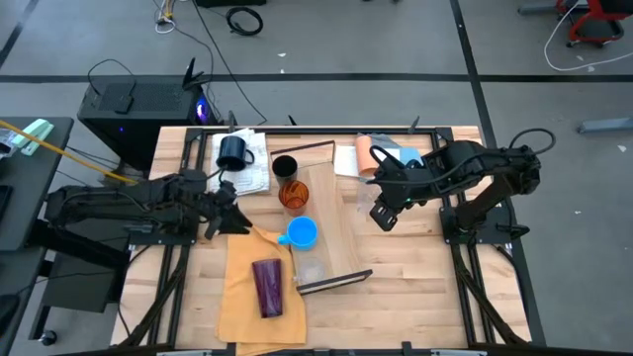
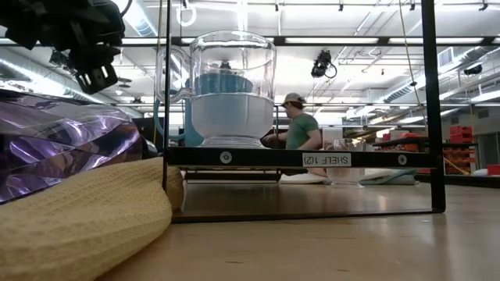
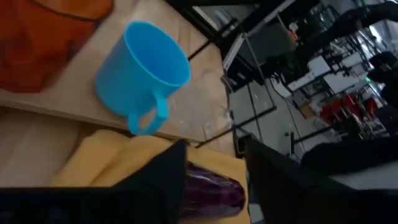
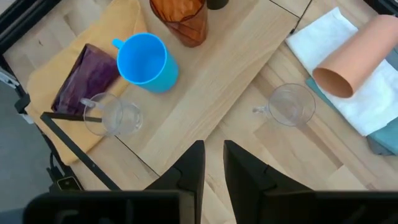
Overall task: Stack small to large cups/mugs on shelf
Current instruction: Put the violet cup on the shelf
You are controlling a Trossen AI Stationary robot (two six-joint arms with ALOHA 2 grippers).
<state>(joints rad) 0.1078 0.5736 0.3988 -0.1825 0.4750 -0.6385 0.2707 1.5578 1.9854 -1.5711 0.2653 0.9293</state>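
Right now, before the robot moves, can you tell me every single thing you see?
table: one, wooden slats, under everything
shelf: one, pale wood, mid-table
white cloths: two, white, left and right of shelf
yellow cloth: one, mustard, near edge
blue mug: one, bright blue, on shelf
orange tumbler: one, orange, on shelf
black cup: one, black, shelf's far end
clear cups: two, see-through, one on shelf, one on table
navy mug: one, dark blue, on left white cloth
peach cup: one, peach, lying on right white cloth
purple tumbler: one, purple, lying on yellow cloth
person: one, green shirt, room behind
left tool: one, dark, open, near blue mug
right tool: one, dark, slightly open, near table's clear cup
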